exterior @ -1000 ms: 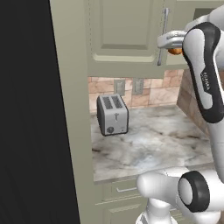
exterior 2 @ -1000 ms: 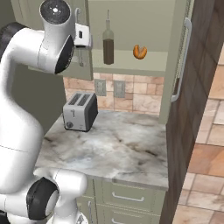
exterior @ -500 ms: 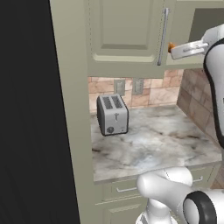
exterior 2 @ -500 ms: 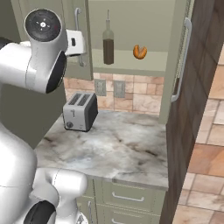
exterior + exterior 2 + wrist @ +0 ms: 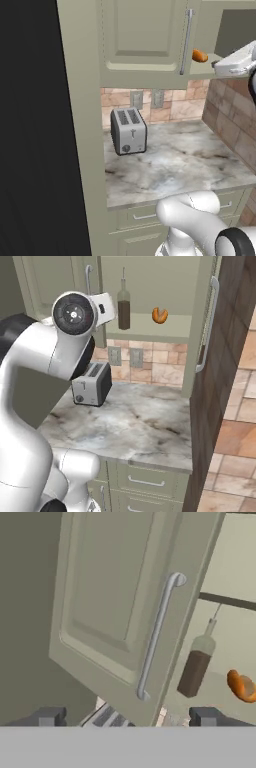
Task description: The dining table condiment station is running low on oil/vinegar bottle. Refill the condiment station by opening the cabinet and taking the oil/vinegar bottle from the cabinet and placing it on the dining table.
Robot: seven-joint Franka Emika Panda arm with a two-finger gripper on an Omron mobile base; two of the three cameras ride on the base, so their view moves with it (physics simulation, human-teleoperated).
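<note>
The gripper (image 5: 127, 718) hangs spread wide and empty before the cabinet (image 5: 107, 607); the oil/vinegar bottle (image 5: 197, 664) stands upright on the shelf at its two o'clock, a croissant (image 5: 241, 685) just beside it

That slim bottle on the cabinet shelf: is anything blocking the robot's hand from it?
Nothing visible blocks it. The right door is swung open, the oil/vinegar bottle stands exposed beside a croissant, and the open gripper faces the partly open left door.

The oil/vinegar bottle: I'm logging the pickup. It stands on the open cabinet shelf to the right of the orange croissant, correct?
Not quite. The oil/vinegar bottle does stand on the open cabinet shelf, but to the left of the croissant, as the right base view shows.
</note>
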